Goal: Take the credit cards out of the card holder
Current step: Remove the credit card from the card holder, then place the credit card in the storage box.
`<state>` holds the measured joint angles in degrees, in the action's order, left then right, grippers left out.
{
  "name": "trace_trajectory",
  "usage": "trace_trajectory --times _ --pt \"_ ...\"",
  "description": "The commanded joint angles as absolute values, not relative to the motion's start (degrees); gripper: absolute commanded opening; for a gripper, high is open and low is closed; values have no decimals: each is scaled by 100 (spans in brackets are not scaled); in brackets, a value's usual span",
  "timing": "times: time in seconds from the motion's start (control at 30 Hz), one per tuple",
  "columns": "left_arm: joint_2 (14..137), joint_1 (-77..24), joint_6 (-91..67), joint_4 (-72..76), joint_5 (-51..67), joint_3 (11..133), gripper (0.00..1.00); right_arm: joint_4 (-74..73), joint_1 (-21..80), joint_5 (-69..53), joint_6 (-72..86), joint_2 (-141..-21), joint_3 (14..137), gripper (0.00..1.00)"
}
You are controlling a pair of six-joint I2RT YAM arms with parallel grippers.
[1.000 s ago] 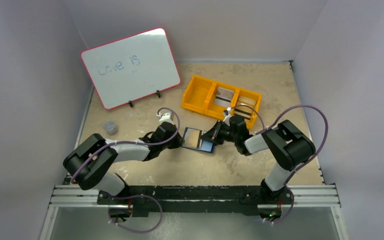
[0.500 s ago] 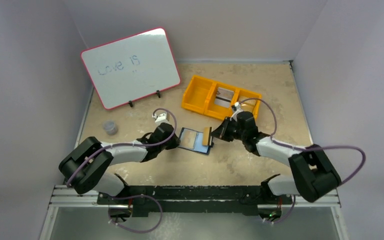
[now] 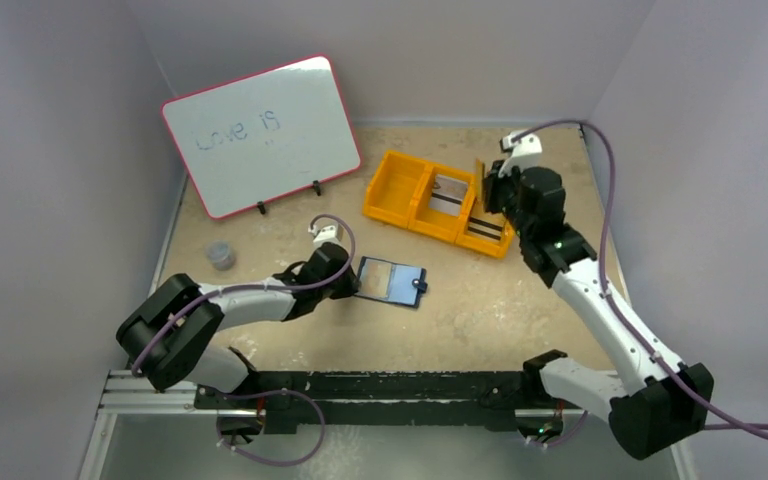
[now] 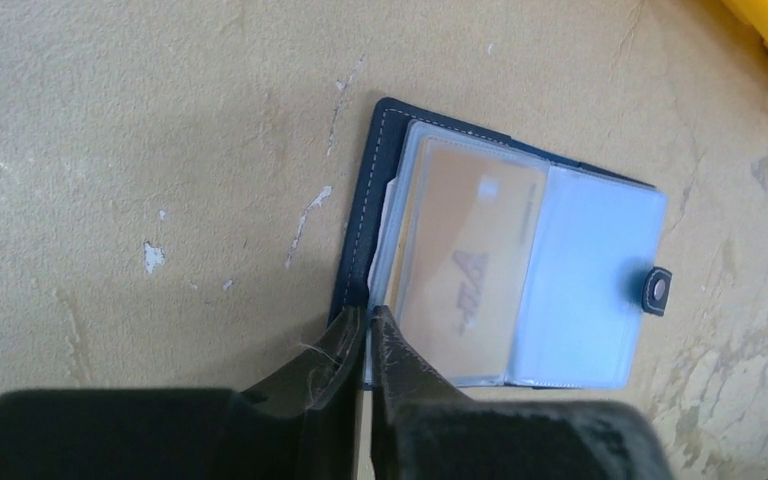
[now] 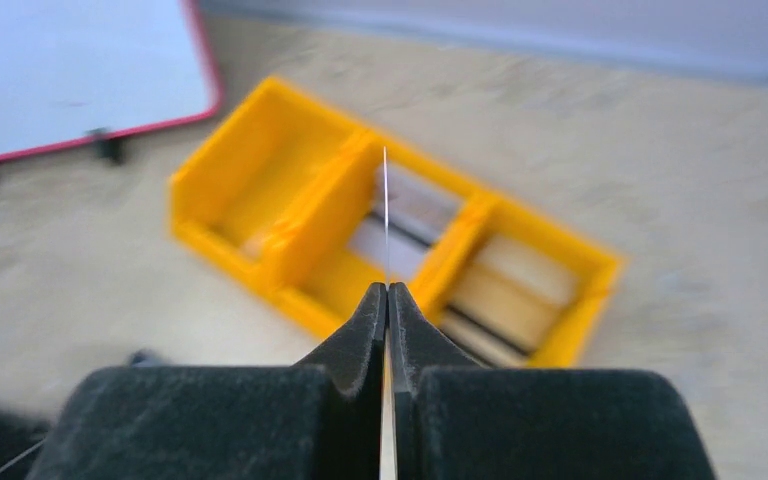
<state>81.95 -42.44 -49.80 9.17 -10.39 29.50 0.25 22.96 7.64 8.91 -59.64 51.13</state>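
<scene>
Carrying, right tool (image 5: 387, 295): fingers pressed together on a card (image 5: 385, 205), seen edge-on as a thin line; I hold it upright, I judge, so it can drop straight into a slot
Where I hover: above the tray (image 3: 388, 196), over its right half; which compartment lies under the card I cannot tell
Pinning, left tool (image 4: 368, 322): fingers together on the near-left edge of the holder (image 4: 580, 280); I judge I pinch there so it cannot slide or fold shut while cards come out
Holder: open and flat on the counter (image 3: 520, 310), between my arms, well apart from the tray, snap tab (image 4: 657, 290) pointing right
Left inside: pocket card (image 4: 470, 265), orange, under the see-through left pocket; the right pocket looks empty
Already out: tray cards (image 3: 448, 190), pale ones in the middle and right compartments, one with a dark stripe
Progress: some out, at least one to go, by my reckoning
Hidden: a pale edge peeks from behind the pocket card, and how many more lie beneath I cannot tell; my left fingers cover the holder's near corner; the held card's face is hard to make out; the right wrist view is blurred
Bystanders: whiteboard (image 3: 260, 135) and a small grey pot (image 3: 221, 256) at the left, neither in my way
</scene>
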Motion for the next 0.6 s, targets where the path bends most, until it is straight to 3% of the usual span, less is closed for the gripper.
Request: trace_trajectory --times 0.0,0.1,0.57 --pt "7996 -4223 -4716 647 -890 3196 12 -692 1582 1252 -1214 -6568 6162 0" --pt "7880 -4224 -4613 570 -857 3250 25 -1012 1157 72 -2075 -6759 6568 0" --pt "7370 -4213 -4234 -144 -860 3583 32 -3110 488 -2023 -4249 -8201 7523 0"
